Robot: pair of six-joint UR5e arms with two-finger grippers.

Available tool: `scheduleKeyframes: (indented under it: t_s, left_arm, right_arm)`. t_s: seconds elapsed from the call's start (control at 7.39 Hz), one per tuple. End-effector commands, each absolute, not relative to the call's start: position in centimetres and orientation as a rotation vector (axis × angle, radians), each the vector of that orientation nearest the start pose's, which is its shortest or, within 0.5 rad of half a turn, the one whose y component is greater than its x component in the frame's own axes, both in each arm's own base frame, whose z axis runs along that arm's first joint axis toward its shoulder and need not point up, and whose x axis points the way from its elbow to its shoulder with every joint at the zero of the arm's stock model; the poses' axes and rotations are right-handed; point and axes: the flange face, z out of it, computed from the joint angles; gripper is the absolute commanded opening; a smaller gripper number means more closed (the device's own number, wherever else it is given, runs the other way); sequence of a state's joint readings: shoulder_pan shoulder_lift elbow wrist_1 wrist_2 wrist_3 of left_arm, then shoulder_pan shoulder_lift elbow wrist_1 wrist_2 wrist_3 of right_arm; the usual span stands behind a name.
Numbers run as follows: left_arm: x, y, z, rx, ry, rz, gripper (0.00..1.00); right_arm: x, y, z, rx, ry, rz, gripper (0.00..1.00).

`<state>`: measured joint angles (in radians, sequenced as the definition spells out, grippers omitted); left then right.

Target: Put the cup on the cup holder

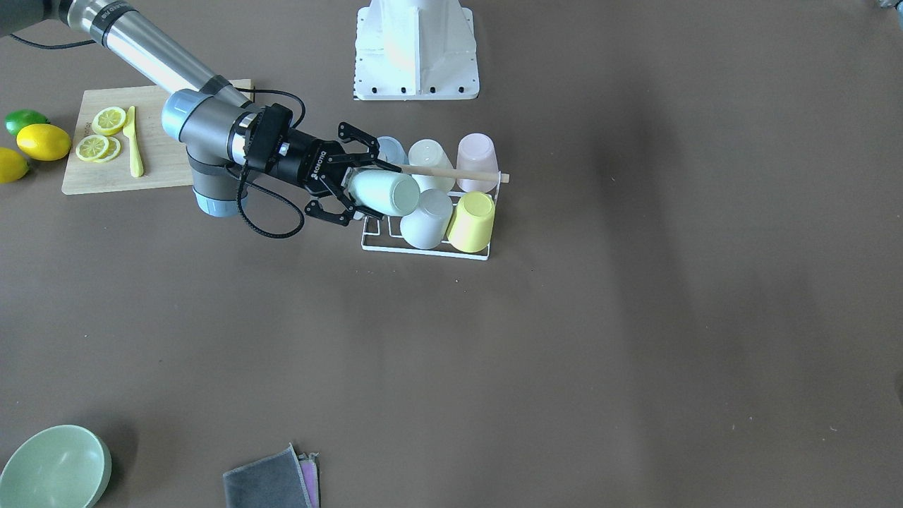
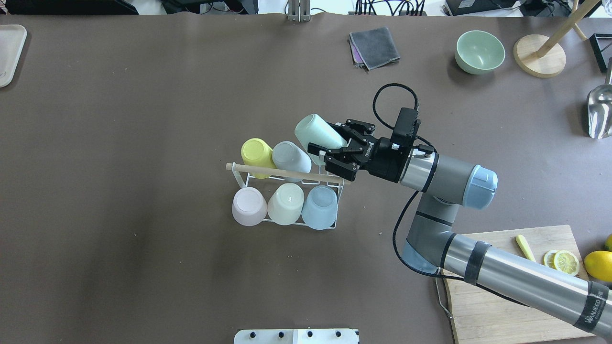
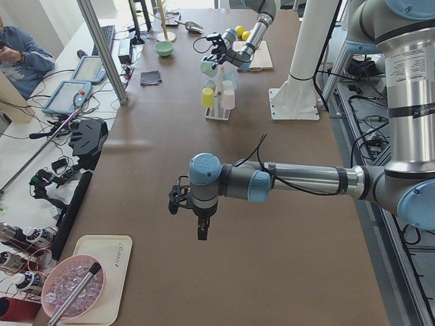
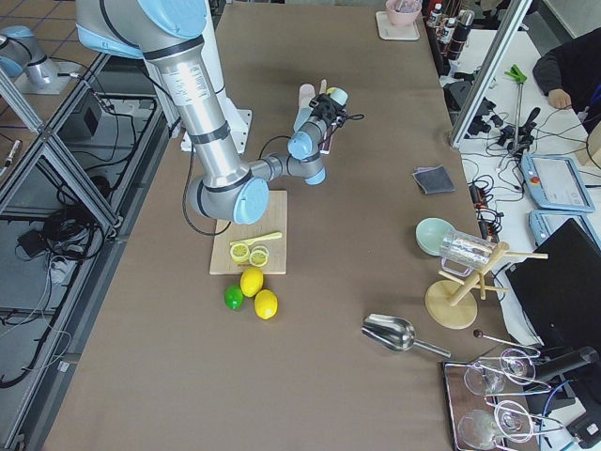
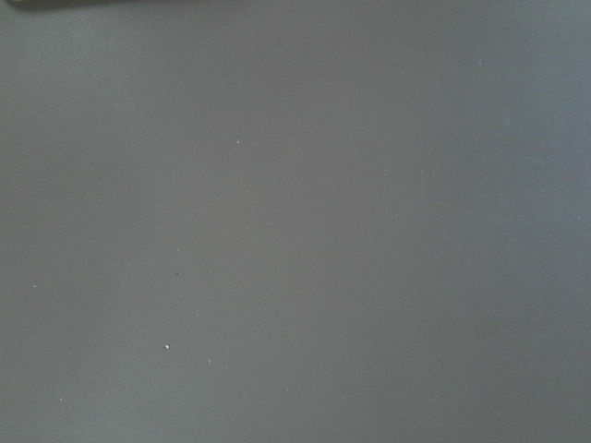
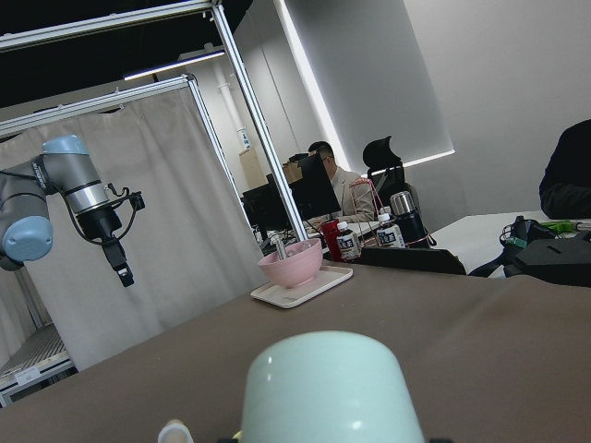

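Between the fingers of my right gripper [image 1: 363,189] sits 1 pale mint cup [image 1: 388,193]. The fingers are spread wide around its mouth end and clamp it. It lies tilted on its side, with its base pointing away from my wrist.

Just past my fingertips stands the cup holder [image 2: 267,170], a white wire rack. The mint cup hangs over the rack's near end, on the row of the yellow cup [image 1: 471,221] and the grey cup [image 1: 426,219]. Its base is just beside the grey cup, though I cannot tell if they touch. One finger reaches the near tip of the wooden rod [image 1: 458,173] across the rack's top.

Beyond the rod, 3 more cups sit upside down on prongs: a blue cup [image 1: 391,149] nearest me, then a cream cup [image 1: 432,164], then a pink cup [image 1: 477,162].

Behind my wrist lies a cutting board [image 1: 162,162] with lemon slices [image 1: 99,137].

My left gripper [image 3: 178,200] hangs well apart over bare table; I cannot tell how wide it stands.
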<state>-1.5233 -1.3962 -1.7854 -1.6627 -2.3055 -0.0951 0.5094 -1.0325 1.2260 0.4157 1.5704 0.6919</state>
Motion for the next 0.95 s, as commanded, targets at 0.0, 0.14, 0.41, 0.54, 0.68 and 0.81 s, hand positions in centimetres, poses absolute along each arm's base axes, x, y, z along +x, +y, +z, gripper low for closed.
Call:
scheduleKeyframes:
  t_s: [0.0, 0.14, 0.41, 0.54, 0.68, 0.81]
  left_arm:
    - [-4.6, -42.9, 62.4, 0.075, 0.739, 0.004, 0.99]
    - [-4.6, -42.9, 62.4, 0.075, 0.738, 0.003, 0.99]
    - [-4.6, -43.0, 62.2, 0.081, 0.741, 0.006, 0.99]
    - [-4.6, -43.0, 62.2, 0.081, 0.741, 0.006, 0.99]
    - [-4.6, -43.0, 62.2, 0.082, 0.741, 0.007, 0.99]
    - [-4.6, -43.0, 62.0, 0.085, 0.741, 0.008, 0.99]
  right_arm:
    - [-48.2, -42.3, 31.4, 1.401, -1.677, -0.206, 0.79]
    - [-48.0, -42.3, 31.3, 1.411, -1.683, -0.2, 1.0]
    - [-47.5, -42.4, 31.0, 1.426, -1.691, -0.194, 1.0]
    - [-47.4, -42.6, 31.0, 1.428, -1.688, -0.192, 1.0]
    - [-47.1, -42.9, 31.0, 1.432, -1.684, -0.189, 1.0]
    - [-46.6, -43.5, 31.0, 1.441, -1.676, -0.185, 1.0]
